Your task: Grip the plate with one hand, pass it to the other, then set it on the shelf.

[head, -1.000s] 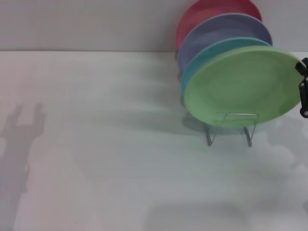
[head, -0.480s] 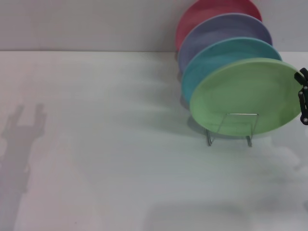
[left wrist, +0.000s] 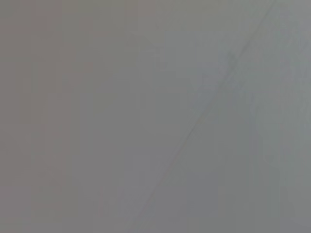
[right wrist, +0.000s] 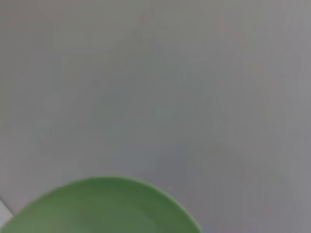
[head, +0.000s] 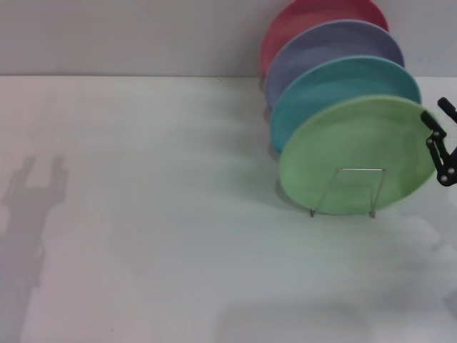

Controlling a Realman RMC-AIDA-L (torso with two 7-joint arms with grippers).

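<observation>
The light green plate [head: 350,153] stands on edge in the front slot of the silver wire shelf [head: 373,202], at the right in the head view, leaning back against the cyan plate [head: 328,82]. My right gripper [head: 435,113] is at the plate's right rim, its fingers nearly closed on the edge. The plate's rim also shows in the right wrist view [right wrist: 102,208]. My left gripper is out of view; only its shadow [head: 32,193] falls on the table at the left.
Behind the cyan plate stand a purple plate [head: 335,43] and a red plate [head: 303,14] in the same shelf. The white table [head: 157,236] runs to the left and front. A wall stands behind the table.
The green plate has come down and settled upright in the front slot. My right gripper's fingers have opened only a little at the plate's rim.
</observation>
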